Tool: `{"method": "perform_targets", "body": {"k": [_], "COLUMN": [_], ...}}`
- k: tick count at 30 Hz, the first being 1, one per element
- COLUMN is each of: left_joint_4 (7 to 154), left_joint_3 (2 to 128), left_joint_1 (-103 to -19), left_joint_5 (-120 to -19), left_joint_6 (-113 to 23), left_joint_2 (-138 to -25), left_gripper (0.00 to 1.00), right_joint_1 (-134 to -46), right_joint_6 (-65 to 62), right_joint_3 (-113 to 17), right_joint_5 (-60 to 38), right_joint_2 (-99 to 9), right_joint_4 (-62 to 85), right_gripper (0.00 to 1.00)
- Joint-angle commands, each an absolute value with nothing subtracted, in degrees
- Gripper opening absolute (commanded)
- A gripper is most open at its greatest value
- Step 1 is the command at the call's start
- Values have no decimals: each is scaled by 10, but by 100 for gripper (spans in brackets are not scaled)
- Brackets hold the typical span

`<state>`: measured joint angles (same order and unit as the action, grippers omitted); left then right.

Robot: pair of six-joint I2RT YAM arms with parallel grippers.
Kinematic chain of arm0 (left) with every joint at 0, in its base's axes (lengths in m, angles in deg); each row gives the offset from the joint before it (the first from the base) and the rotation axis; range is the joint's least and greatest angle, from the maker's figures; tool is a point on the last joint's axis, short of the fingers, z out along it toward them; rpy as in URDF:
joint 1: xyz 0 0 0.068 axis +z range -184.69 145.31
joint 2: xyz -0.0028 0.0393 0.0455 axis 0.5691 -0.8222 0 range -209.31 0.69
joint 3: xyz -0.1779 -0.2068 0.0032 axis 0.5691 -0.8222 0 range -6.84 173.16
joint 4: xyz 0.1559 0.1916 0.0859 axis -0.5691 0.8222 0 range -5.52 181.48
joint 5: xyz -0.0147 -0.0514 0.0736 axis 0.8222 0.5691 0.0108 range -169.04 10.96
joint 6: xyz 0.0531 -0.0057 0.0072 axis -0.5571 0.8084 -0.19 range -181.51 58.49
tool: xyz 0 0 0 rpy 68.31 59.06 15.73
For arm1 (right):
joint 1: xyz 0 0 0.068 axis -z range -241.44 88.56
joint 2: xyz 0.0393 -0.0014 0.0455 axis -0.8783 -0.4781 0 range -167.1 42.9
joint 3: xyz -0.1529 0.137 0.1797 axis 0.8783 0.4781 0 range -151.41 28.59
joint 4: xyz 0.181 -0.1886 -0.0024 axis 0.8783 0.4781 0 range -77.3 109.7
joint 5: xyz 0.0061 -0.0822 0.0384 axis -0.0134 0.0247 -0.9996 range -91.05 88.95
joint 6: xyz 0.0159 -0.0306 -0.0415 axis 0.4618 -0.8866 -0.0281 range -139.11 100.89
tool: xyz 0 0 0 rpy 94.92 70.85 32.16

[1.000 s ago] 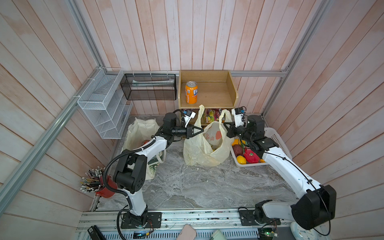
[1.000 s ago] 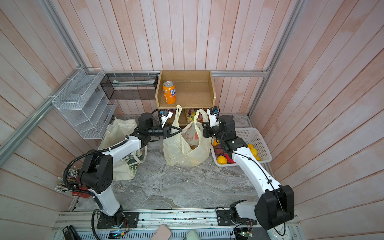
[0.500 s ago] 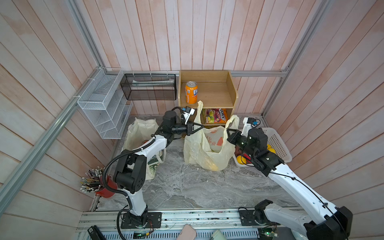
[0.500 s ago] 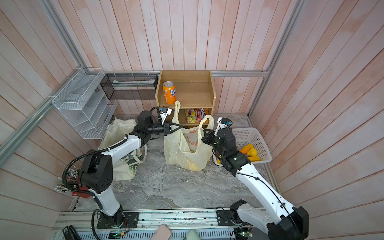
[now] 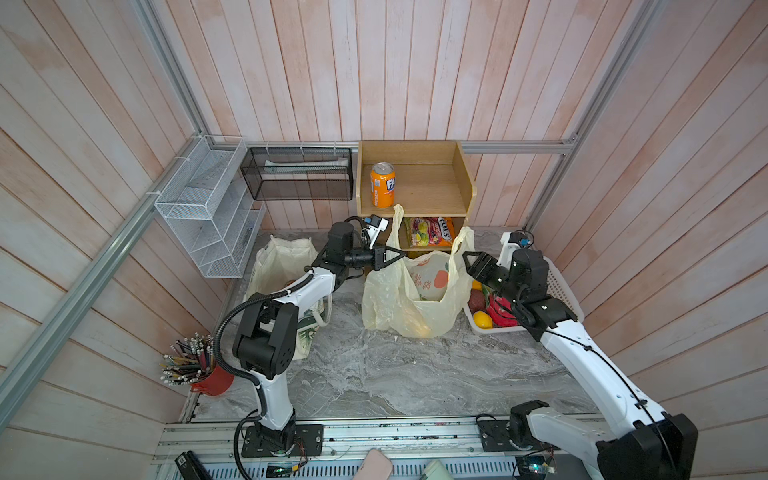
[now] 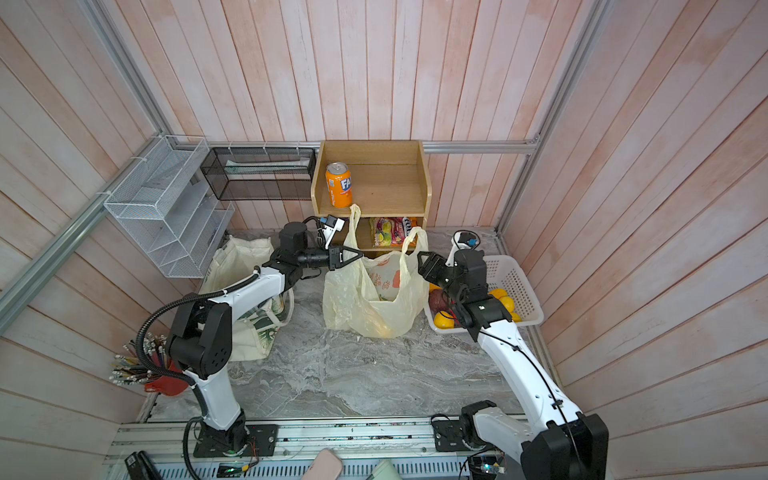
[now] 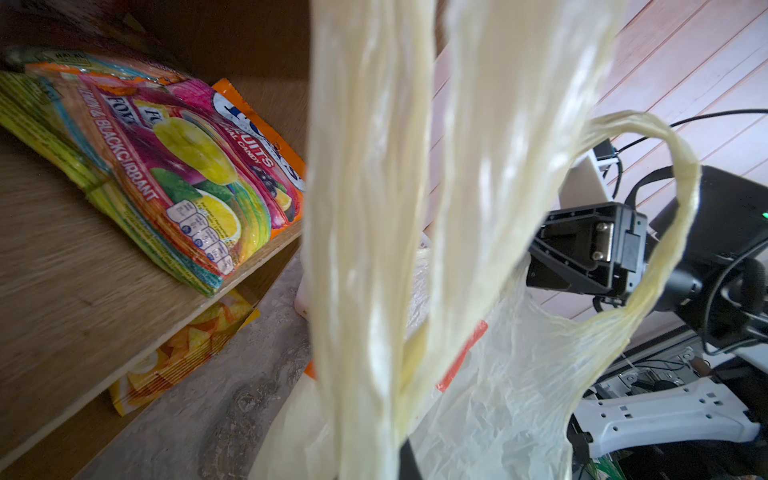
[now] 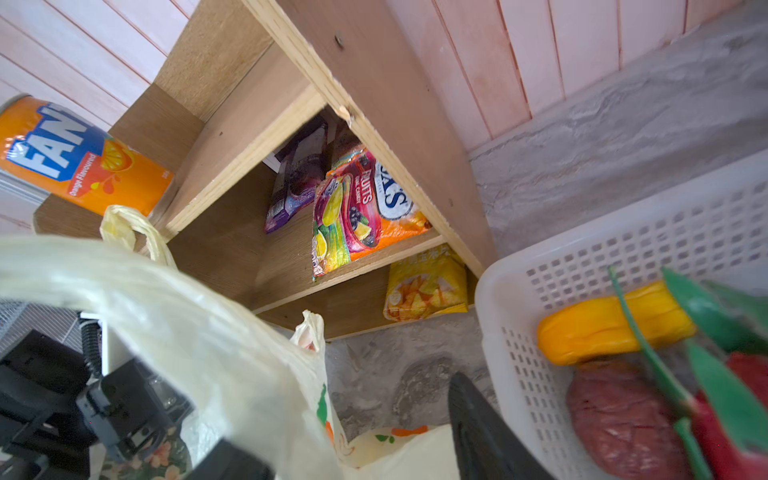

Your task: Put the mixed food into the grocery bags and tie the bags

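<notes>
Left tool point(image 6: 358, 254) clamps one plastic bag point(image 6: 365, 307) handle; right tool point(image 6: 420, 261), jaws parted, just beside the bag's other handle

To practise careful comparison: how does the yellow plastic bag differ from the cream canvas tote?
The plastic bag is thin and translucent with orange print; the canvas tote is opaque cream with green print. The plastic bag stands mid-table, one handle pinched by the left gripper; the canvas tote sits ungripped beneath that arm. Both are untied.

Pink plank walls point(image 5: 395, 62) — grey marble floor point(image 5: 415, 374), wooden shelf point(image 5: 428, 187).
</notes>
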<state>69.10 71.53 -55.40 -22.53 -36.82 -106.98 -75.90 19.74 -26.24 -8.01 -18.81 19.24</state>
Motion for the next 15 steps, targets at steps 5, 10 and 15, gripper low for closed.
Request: {"method": "perform_targets", "body": {"k": [5,10,15], "left_joint_4": [696,697,697], "left_joint_3": [735,734,733], "left_joint_1": [-549,-548,-548], "left_joint_5": [-221,-216,-213], "left_joint_6": [-373,-374,-373], "left_joint_2": [-1086,-1086,-1086], "left_gripper": [0,0,0], "right_joint_1": [-732,-761,-841], "right_joint_6": [115,30,-99], "right_joint_3": [-295,-323,-383], "right_joint_5": [-177,-234,-178], "right_joint_2": [-108,-115,-173], "right_joint_4": [169,114,138], "right_gripper": [80,86,87]}}
